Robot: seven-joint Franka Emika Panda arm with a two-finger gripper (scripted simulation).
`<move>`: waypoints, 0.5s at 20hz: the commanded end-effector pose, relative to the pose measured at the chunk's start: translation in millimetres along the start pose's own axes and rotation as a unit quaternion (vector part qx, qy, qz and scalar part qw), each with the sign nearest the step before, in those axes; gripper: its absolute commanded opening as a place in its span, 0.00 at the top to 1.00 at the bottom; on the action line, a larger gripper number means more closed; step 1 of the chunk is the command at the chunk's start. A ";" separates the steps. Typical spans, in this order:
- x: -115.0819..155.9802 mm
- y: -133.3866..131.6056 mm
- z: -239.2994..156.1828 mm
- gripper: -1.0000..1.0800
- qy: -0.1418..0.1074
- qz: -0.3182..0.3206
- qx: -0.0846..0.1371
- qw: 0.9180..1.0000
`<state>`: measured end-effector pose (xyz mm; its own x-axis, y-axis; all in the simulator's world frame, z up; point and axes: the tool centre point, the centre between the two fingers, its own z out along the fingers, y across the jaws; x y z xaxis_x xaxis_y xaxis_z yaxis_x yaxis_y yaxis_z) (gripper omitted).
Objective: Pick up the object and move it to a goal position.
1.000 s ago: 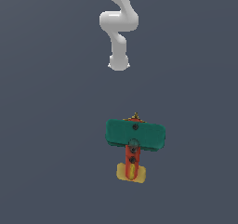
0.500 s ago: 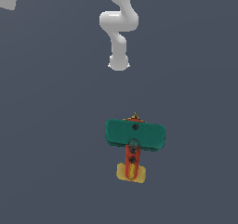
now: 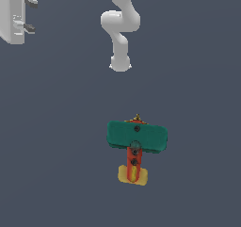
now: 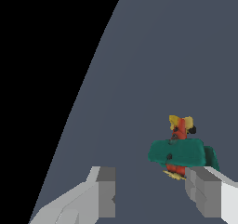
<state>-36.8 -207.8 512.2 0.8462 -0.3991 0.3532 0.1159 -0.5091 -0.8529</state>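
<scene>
One toy airplane (image 3: 136, 146) is lying flat on the grey floor (image 3: 56, 141), teal wing across, yellow tail pointing toward the exterior view's bottom. I am seeing my gripper (image 4: 151, 195) hanging with jaws spread wide and gripping nothing, well apart from the plane, up at the exterior view's left.

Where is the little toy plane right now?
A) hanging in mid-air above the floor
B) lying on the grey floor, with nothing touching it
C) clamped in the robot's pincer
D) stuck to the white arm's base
B: the toy plane lies flat on the grey floor, while the pincer is open and apart from it, holding nothing.
</scene>
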 end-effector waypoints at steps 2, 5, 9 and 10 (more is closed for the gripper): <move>0.9 23.7 16.0 0.38 -0.008 0.019 0.020 1.000; 0.2 44.6 32.3 0.38 -0.017 0.037 0.035 0.999; -3.4 72.9 57.3 0.38 -0.031 0.061 0.054 0.996; -4.7 80.0 64.1 0.38 -0.034 0.067 0.058 0.995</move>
<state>-3.2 -200.8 431.3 0.8850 -0.4045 0.2306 0.0658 -0.3815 -0.9220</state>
